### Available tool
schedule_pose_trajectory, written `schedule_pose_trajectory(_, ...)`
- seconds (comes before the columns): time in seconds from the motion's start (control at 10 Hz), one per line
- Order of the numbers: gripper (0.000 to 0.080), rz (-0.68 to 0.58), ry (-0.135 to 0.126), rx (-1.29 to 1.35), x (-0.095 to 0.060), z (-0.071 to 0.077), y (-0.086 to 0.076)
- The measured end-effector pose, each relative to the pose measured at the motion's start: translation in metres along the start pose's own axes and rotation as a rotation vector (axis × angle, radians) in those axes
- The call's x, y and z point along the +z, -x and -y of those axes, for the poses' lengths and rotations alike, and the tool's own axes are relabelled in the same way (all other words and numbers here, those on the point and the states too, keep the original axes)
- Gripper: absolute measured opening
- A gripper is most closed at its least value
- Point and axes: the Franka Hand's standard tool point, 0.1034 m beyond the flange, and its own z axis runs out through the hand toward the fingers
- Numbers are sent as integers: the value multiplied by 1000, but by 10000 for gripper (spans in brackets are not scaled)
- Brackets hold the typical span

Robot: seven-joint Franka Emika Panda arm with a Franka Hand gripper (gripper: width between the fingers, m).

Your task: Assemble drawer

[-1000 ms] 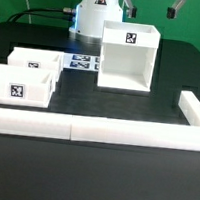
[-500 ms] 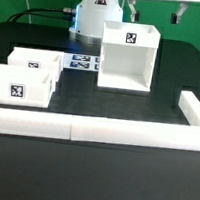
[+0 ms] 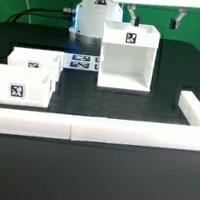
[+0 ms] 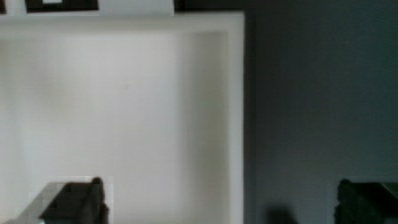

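Nothing legible on my feed, only wordless black-and-white square tags (image 3: pixel 130 35) on drawer shell (image 3: pixel 125 69), nearer tray (image 3: pixel 1 89), farther tray (image 3: pixel 49 61), marker board (image 3: pixel 84 62).

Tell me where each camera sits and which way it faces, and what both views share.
Exterior view: off the arm, above table height, facing the robot's base across the black table; it sees the tall white plastic drawer shell and two shallow white trays; the open gripper hangs higher than the shell.
Wrist view: on the wrist, looking down between the gripper's dark fingertips onto a white surface beside black table.
Shared: the gripper and the table; the white surface is probably the shell.
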Motion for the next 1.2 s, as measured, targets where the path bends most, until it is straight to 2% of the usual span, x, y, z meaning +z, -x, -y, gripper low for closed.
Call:
schedule_pose_trajectory(0.4, 650, 12, 1, -9, 17, 3, 9)
schedule_pose_trajectory(0.6, 623, 12, 1, -10, 17, 3, 8)
schedule_pose_trajectory(0.7, 444, 12, 1, -10, 17, 3, 8)
schedule_pose_trajectory(0.8, 444, 12, 1, -10, 17, 3, 8)
schedule_pose_trajectory(0.9, 251, 12, 1, -10, 17, 3, 8)
schedule_pose_trajectory(1.0, 112, 12, 1, -10, 17, 3, 8)
schedule_pose_trajectory(1.1, 37, 12, 1, -10, 17, 3, 8)
schedule_pose_trajectory(1.2, 37, 12, 1, -10, 17, 3, 8)
